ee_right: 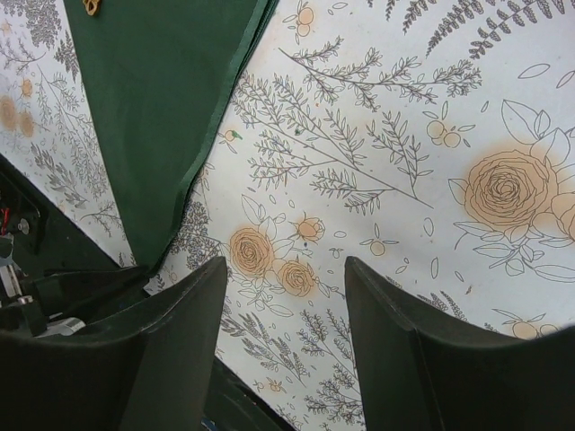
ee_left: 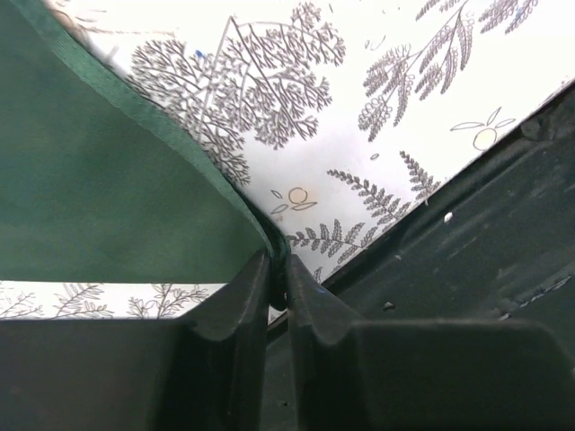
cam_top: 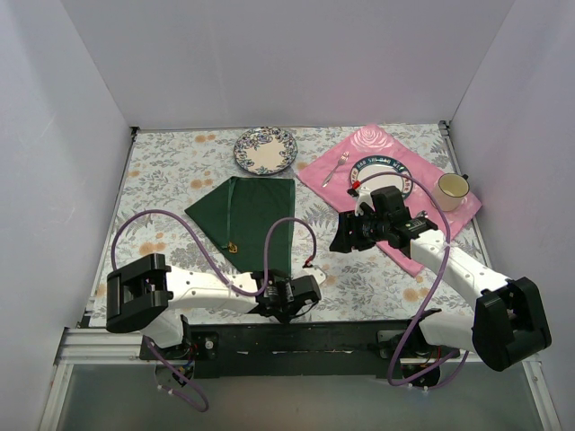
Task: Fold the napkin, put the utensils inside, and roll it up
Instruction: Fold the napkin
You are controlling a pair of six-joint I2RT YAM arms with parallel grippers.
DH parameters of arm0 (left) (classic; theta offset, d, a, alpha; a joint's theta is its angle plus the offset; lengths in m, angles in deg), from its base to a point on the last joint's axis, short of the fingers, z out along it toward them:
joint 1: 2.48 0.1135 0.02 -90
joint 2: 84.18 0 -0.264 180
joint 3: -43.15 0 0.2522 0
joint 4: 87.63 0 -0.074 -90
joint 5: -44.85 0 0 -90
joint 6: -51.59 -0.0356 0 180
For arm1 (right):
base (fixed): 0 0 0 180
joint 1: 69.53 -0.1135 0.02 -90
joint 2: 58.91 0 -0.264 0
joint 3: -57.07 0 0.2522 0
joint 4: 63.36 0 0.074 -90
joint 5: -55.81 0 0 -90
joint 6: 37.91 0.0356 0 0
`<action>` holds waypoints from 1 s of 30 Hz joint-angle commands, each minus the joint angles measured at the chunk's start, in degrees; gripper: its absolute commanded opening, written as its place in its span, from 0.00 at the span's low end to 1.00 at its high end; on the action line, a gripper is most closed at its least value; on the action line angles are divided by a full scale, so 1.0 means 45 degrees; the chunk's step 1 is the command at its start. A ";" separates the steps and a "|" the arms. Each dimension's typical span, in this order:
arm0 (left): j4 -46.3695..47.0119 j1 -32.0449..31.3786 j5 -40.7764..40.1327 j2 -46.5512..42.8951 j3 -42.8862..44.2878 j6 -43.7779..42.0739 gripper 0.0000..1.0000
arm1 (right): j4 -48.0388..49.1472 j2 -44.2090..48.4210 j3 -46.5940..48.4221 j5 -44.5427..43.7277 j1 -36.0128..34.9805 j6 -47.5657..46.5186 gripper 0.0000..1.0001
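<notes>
The dark green napkin (cam_top: 244,211) lies spread on the floral tablecloth, with one corner reaching toward the near edge. My left gripper (cam_top: 289,289) is down at that near corner. In the left wrist view its jaws (ee_left: 277,262) are shut on the napkin's (ee_left: 99,171) hemmed edge. My right gripper (cam_top: 345,237) hovers to the right of the cloth. It stands open (ee_right: 286,269) over bare tablecloth, with the napkin (ee_right: 162,99) off to its left. A small gold-coloured piece (cam_top: 232,245) (ee_right: 90,6) rests on the napkin; I cannot tell which utensil it is.
A pink rose-patterned placemat (cam_top: 422,175) at the back right carries a patterned plate (cam_top: 382,172), a silver fork (cam_top: 335,169) and a cream cup (cam_top: 452,189). Another patterned plate (cam_top: 265,150) sits at the back centre. The black base rail (cam_top: 296,337) runs along the near edge.
</notes>
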 commanded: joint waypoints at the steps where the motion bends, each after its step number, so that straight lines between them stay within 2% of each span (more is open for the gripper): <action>1: -0.0507 0.0037 -0.1354 -0.0558 0.0854 -0.0111 0.02 | 0.0543 0.0107 0.0062 0.0214 0.0060 0.0030 0.63; 5: -0.0450 0.0525 -0.1124 -0.1202 0.1070 0.0064 0.00 | 0.0602 -0.0147 0.0237 0.0331 0.0060 0.0010 0.63; 8: -0.0489 0.1441 -0.0539 -0.1943 0.1226 0.0221 0.00 | 0.0621 -0.0459 0.0394 0.0312 0.0080 -0.0146 0.63; 11: -0.0197 0.3547 0.0998 -0.2956 0.1032 0.0202 0.00 | 0.0699 -0.0772 0.0531 0.0448 0.0080 -0.0282 0.63; 12: -0.0196 0.4810 0.1393 -0.3155 0.0992 0.0144 0.00 | 0.0738 -0.0889 0.0550 0.0507 0.0080 -0.0283 0.63; 14: -0.0332 0.6376 0.1824 -0.3390 0.1128 -0.0187 0.00 | 0.0816 -0.1007 0.0628 0.0663 0.0099 -0.0380 0.63; 16: -0.0605 0.7182 0.1904 -0.3294 0.1536 -0.0403 0.00 | 0.0836 -0.1182 0.0687 0.0742 0.0119 -0.0439 0.63; 23: 0.0174 1.1826 0.3895 -0.2494 0.1890 -0.0580 0.00 | 0.0641 -0.1651 0.1097 0.0937 0.0216 -0.0790 0.63; 30: 0.1286 1.4665 0.5223 -0.0815 0.2572 0.0026 0.00 | 0.0699 -0.1944 0.1234 0.1191 0.0295 -0.0849 0.63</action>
